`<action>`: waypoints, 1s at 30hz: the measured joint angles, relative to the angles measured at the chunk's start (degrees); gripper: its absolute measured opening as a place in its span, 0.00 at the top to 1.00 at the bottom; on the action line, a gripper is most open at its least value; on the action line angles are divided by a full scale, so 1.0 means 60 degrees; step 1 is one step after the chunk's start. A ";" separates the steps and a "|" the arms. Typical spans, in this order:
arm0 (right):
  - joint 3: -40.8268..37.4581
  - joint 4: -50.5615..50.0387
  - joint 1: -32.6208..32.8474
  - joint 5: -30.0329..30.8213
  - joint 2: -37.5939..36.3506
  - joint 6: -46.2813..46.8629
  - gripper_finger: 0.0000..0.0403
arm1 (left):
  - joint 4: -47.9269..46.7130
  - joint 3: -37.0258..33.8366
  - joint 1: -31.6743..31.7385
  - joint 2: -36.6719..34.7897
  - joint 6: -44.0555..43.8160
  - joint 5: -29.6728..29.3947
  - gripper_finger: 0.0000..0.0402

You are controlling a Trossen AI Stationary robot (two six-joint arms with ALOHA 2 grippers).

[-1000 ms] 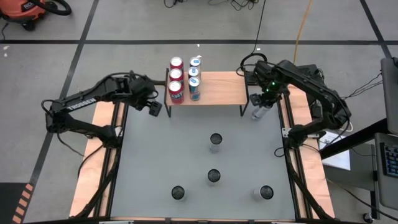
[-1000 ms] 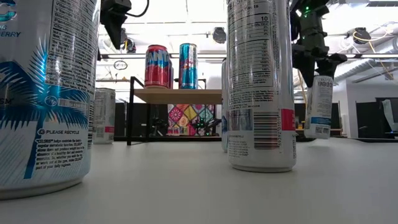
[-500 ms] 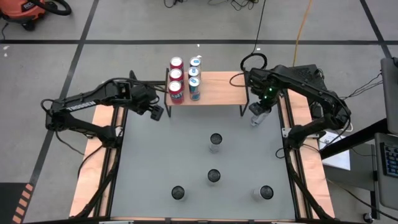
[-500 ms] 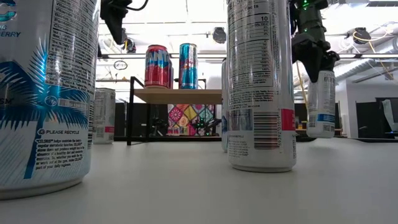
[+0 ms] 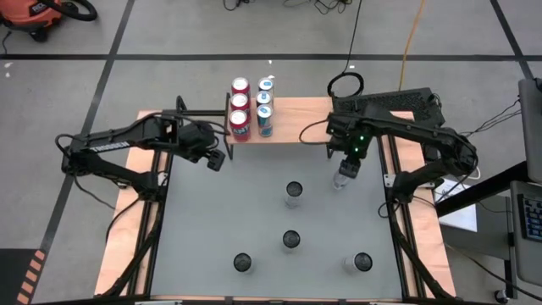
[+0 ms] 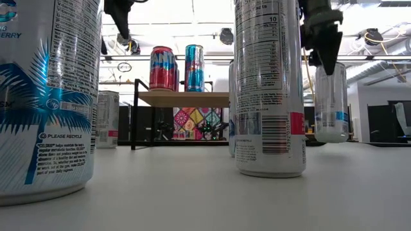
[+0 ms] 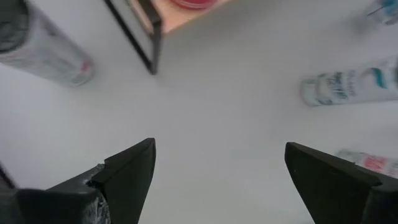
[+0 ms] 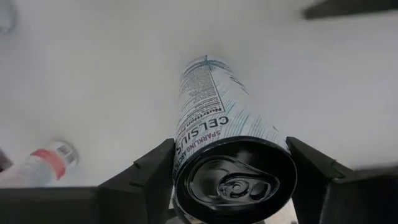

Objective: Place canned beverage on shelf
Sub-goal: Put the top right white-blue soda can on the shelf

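The shelf (image 5: 296, 120), a low rack with a light wooden top on black legs, stands at the table's far edge; several red and blue cans (image 5: 252, 108) stand on its left end. My right gripper (image 5: 345, 163) is in front of the shelf's right end, shut on a white can (image 5: 341, 179) that also shows in the low view (image 6: 331, 102). My left gripper (image 5: 216, 159) hovers open near the shelf's left front leg, nothing between its fingers (image 7: 124, 174). My right gripper pinches the white can at its top end (image 8: 180, 163), one finger (image 8: 144, 177) on each side of the rim. The fingers come from above, pointing down. The can hangs upright below them, its bottom (image 6: 331, 138) just clear of the table.
Several more cans stand on the grey table: one mid-table (image 5: 294, 193), one nearer (image 5: 290, 241), two by the near edge (image 5: 243, 263) (image 5: 362, 263). Two of them loom large in the low view (image 6: 266, 83) (image 6: 45, 96). Open table lies left of centre.
My right gripper has carried the white can from beside the shelf's right end toward the near edge and a little left, rolling its wrist so the can turned about its upright axis. My left gripper has drifted slightly toward the near edge, still open.
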 joint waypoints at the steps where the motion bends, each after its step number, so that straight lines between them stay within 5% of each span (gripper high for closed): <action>1: 0.0000 0.0058 0.0114 -0.0077 0.0000 -0.0051 0.48 | 0.0128 0.0000 -0.0103 0.0000 -0.0070 0.0045 0.11; 13: 0.0389 0.0129 0.1082 -0.0226 0.0000 -0.0424 0.48 | 0.3454 0.0000 -0.1090 0.0000 0.0125 0.0083 0.11; 30: 0.4015 0.0272 0.1818 -0.0052 0.0000 -0.2436 0.49 | 0.7362 0.0011 -0.1844 0.0212 0.2796 0.0148 0.11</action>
